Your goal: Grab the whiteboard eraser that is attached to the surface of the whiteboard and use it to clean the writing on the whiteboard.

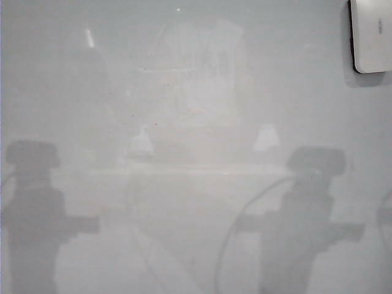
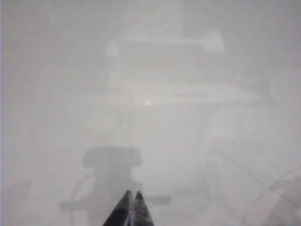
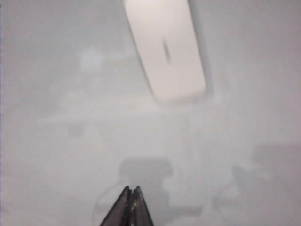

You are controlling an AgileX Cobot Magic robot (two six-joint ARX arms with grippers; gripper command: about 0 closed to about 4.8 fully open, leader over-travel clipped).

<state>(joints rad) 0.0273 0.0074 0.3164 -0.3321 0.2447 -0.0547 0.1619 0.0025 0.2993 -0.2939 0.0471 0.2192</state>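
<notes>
We find the whiteboard eraser (image 3: 165, 49) stuck flat to the whiteboard (image 3: 56, 117), ahead of the right gripper (image 3: 131, 189) and a little off to one side of the line its closed tips point along, clearly apart from them; in the exterior view the same eraser (image 1: 371, 35) sits in the far upper right corner, partly cut off by the frame edge, its dark felt edge facing the middle of the board. No blue writing shows on any part of the board we can see, only grey reflections of the arms, so we cannot tell whether the wiping is finished or yet to begin. With the eraser on the board and nothing held, we judge the task either done, eraser parked, or at its first step, the reach for the eraser. The right jaws are pressed together and empty. The left gripper (image 2: 131, 193) likewise has its jaws together, over bare board with no eraser in front of it. If a grasp is next, the right jaws would need to part wide enough to straddle the eraser, line up across its narrow sides, then close and pull it off.
</notes>
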